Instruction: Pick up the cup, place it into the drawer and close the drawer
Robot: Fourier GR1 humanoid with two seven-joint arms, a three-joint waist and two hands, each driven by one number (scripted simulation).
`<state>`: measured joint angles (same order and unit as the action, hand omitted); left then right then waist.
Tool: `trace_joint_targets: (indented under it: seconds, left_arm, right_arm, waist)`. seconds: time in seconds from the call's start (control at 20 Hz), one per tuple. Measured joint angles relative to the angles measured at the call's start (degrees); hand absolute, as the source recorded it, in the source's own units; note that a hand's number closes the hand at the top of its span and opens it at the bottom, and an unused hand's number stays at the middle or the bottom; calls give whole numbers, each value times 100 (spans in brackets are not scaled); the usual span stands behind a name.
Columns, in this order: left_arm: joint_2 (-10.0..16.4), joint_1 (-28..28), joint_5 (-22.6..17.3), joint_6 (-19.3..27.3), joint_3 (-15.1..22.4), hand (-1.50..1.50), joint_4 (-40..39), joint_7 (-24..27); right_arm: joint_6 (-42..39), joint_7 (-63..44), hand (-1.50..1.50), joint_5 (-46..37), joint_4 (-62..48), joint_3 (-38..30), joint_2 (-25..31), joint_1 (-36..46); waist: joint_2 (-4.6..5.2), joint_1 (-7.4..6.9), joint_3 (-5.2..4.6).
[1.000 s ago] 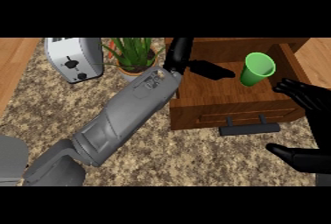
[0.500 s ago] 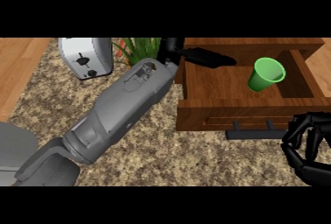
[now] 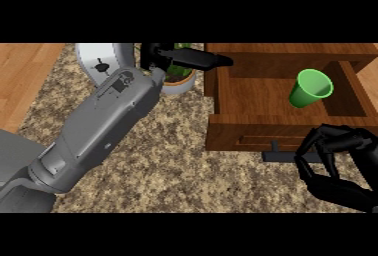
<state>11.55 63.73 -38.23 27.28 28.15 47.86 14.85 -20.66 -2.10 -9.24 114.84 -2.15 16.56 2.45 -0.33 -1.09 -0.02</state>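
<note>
- Speckled brown stone counter (image 3: 170,165) is filling most of the head view, with a strip of wooden floor (image 3: 22,80) showing along the left edge.
- A wooden drawer (image 3: 251,122) is standing pulled open at the upper right, its front wall facing the lower edge of the view and its dark handle (image 3: 280,156) sticking out over the counter.
- The green cup (image 3: 310,89) is sitting inside the drawer, in the right part, close to the right wall, with its open mouth showing toward the top; no hand is touching it.
- The left hand (image 3: 184,57) is reaching over the drawer's rear left corner with only its thumb stretched out straight and pointing right, holding nothing.
- Its grey forearm (image 3: 103,130) is slanting up across the counter from the lower left.
- The right hand (image 3: 336,165) is hovering at the lower right, just beside the right end of the handle, with its fingers curled inward like a claw and nothing visible inside them; whether they are touching the handle cannot be told.
- A white plant pot (image 3: 177,82) is peeking out under the left hand, and a white toaster (image 3: 103,62) is standing just to its left.
</note>
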Motion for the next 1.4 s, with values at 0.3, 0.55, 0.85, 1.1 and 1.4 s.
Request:
trace_joint_targets:
  seconds: [0.3, 0.55, 0.85, 1.1, 1.4]
  left_arm:
    - [666, -906, -15, -119, -150, -150, 1136, -270]
    - [1105, -1637, -93, -374, -340, -150, 1723, -218]
    - [1527, -2335, -181, -700, -586, -150, 2272, -159]
    - [1836, -2998, -222, -968, -810, -150, 2707, -81]
    - [2109, -3501, -270, -1293, -1131, -150, 3050, -76]
  right_arm:
    - [420, 302, 150, -1126, -703, 459, -99, 398]
    - [740, 619, 150, -2312, -1339, 1056, 48, 499]
    - [1329, 927, 150, -3517, -2875, 1479, 23, 1242]
    - [1986, 1351, 150, -4085, -4514, 1520, -202, 1945]
    - [2574, 1996, 150, -4167, -6589, 1083, -455, 3151]
  waist:
    - [5, -73, 1]
    - [17, -107, -1]
    - [46, -161, 2]
    - [59, -150, 5]
    - [58, -169, -5]
